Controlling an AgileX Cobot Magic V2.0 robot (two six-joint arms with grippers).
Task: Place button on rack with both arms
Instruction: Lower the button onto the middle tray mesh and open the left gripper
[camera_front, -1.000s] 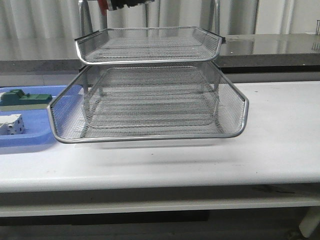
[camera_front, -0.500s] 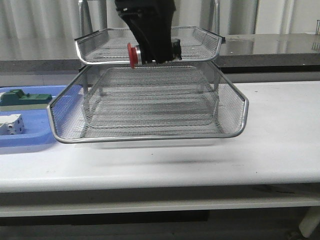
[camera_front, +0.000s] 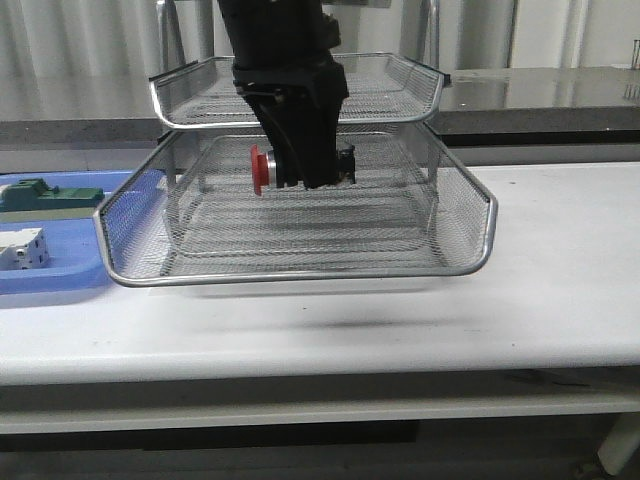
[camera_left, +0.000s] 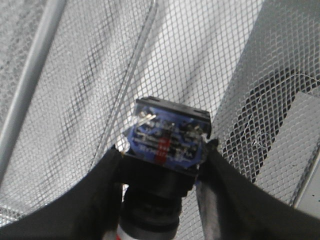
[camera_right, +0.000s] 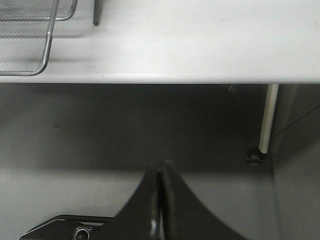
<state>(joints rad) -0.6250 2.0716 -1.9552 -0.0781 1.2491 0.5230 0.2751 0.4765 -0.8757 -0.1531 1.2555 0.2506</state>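
Observation:
The silver wire-mesh rack (camera_front: 470, 235) stands on the white table, its middle tray slid forward. My left gripper (camera_front: 305, 170) reaches down from above and is shut on the button (camera_front: 262, 168). The button lies sideways above the pulled-out tray, red head to the left. In the left wrist view the button's blue rear block (camera_left: 167, 136) sits between the black fingers (camera_left: 95, 192), with mesh (camera_left: 210, 55) below. My right gripper (camera_right: 161, 167) is shut and empty, above and out beyond the table's edge, off to the right of the rack; it does not show in the front view.
A flat blue tray (camera_front: 70, 272) at the left holds a green-and-grey block (camera_front: 45, 197) and a white boxy component (camera_front: 22, 250). The rack's top tray (camera_front: 420, 95) is just behind the left arm. A table leg (camera_right: 267, 117) stands below my right gripper.
My left gripper has come down from above the top tray with the button, to in front of that tray and over the pulled-out middle tray. The rack has not moved.

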